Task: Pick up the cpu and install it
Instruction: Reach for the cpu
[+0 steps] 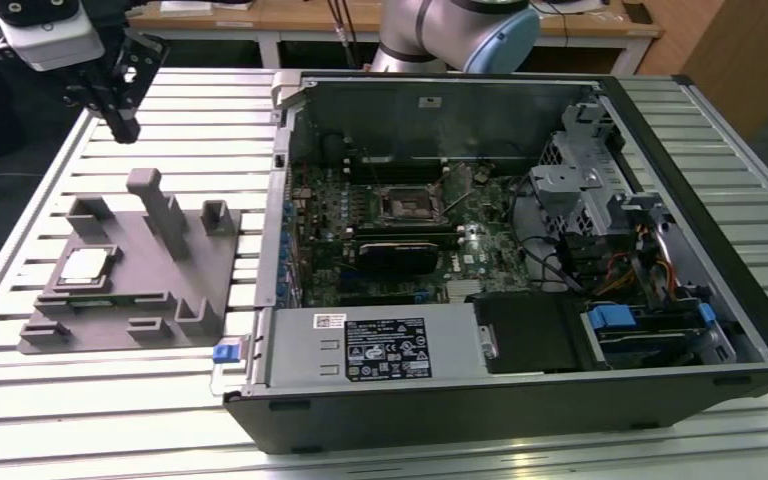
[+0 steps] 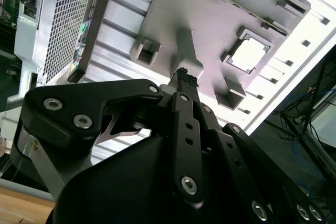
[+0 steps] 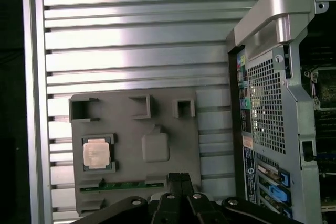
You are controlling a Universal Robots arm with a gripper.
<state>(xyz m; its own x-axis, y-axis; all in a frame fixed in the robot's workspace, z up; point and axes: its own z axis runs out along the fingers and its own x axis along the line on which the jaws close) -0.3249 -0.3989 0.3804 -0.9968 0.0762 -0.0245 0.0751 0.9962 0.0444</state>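
1. Jaws are hanging clenched together, gripping nothing, over the table (image 1: 91,400) near the grey holder (image 1: 137,270), apart from the cpu (image 1: 87,264).
2. Cpu is lying flat in a square pocket of the holder.
3. Open computer case (image 1: 491,420) is sitting just beside the holder, on the exterior view's right.

Open air around the tool (image 1: 121,128), upper left of the exterior view. Below it, tall posts (image 1: 157,205) of the grey plastic fixture (image 1: 137,255) stand beside the silver square cpu (image 1: 84,265); its top is uncovered. Open black computer case (image 1: 491,410) walls off centre and right.
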